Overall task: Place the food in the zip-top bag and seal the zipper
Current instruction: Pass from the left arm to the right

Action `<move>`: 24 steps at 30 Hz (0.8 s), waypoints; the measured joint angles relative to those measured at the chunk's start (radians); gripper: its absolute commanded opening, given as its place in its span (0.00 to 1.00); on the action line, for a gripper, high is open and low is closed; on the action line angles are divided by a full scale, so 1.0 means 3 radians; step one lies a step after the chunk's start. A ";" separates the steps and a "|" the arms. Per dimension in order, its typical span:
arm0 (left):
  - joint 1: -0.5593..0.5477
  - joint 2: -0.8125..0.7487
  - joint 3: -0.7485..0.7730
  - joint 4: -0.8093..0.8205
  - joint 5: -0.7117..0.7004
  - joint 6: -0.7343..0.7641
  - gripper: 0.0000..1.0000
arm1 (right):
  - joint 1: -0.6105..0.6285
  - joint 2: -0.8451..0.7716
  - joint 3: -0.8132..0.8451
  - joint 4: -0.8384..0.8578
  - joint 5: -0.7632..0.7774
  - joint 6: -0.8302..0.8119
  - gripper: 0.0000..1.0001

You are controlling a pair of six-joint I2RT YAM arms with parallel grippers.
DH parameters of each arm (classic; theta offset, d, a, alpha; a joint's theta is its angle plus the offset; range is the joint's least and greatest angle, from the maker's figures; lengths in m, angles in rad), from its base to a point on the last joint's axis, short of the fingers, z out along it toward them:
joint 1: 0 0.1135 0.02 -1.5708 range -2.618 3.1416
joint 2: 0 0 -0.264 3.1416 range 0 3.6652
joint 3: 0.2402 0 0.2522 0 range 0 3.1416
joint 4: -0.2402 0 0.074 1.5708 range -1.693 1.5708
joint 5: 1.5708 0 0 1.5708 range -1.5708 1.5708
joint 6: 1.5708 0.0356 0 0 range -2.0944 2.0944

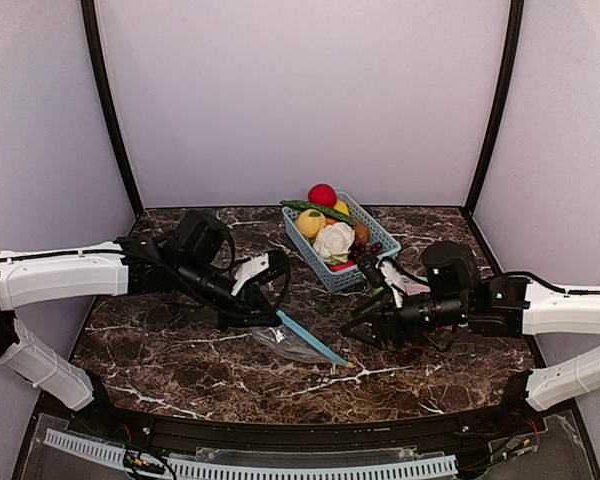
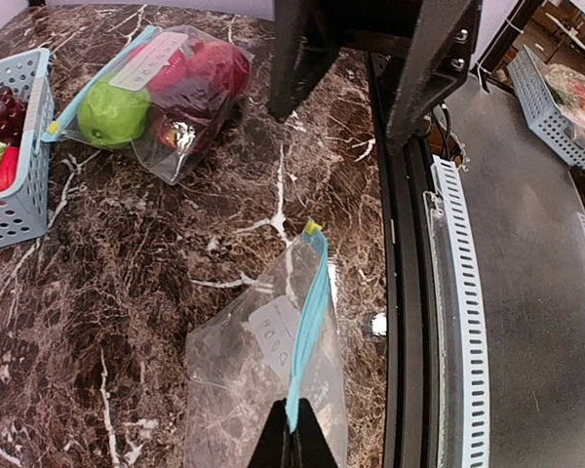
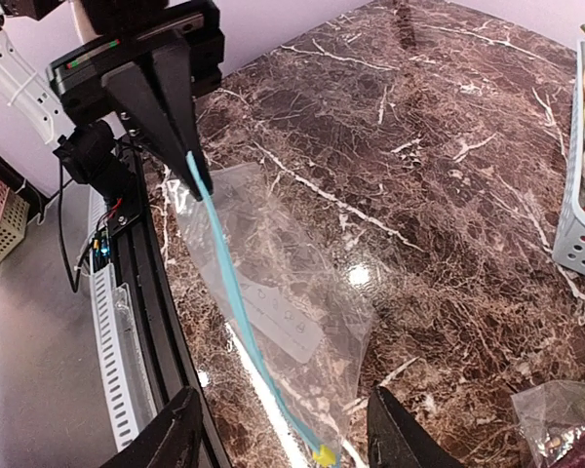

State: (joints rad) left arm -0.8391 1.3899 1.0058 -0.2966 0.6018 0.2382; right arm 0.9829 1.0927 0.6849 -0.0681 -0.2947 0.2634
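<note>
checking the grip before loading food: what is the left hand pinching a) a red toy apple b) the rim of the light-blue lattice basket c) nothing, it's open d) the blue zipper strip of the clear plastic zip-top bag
d: the left hand is shut on the blue zipper strip of the clear plastic zip-top bag in both wrist views.

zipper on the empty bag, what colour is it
Light blue zipper, yellow tab at its end; best in right wrist view.

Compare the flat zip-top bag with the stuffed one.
The flat bag is empty; the stuffed bag bulges with a green apple and red fruit. The flat bag is pinched at its zipper by the left end effector; the stuffed bag lies free on the table. Both are clear with blue zippers.
</note>
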 measured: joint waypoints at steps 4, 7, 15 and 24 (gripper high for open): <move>-0.0079 0.0017 0.0001 -0.0048 0.0000 0.0062 0.01 | 0.0000 0.0156 0.0000 0.0038 0.0050 -0.0003 0.58; -0.0104 0.0017 0.0001 -0.0057 -0.0005 0.0089 0.01 | 0.0000 0.0287 0.0011 0.0052 0.0047 -0.0025 0.59; -0.0137 0.0017 0.0001 -0.0064 -0.0064 0.0134 0.01 | 0.0000 0.0567 0.0032 0.0075 -0.0006 -0.0078 0.58; -0.0137 0.0017 0.0001 -0.0064 -0.0088 0.0149 0.01 | 0.0000 0.0724 0.0036 0.0103 -0.0086 -0.0090 0.59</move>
State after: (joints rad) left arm -0.8803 1.3949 1.0061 -0.3157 0.5755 0.2829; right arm 0.9829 1.3098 0.6956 -0.0372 -0.3206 0.2363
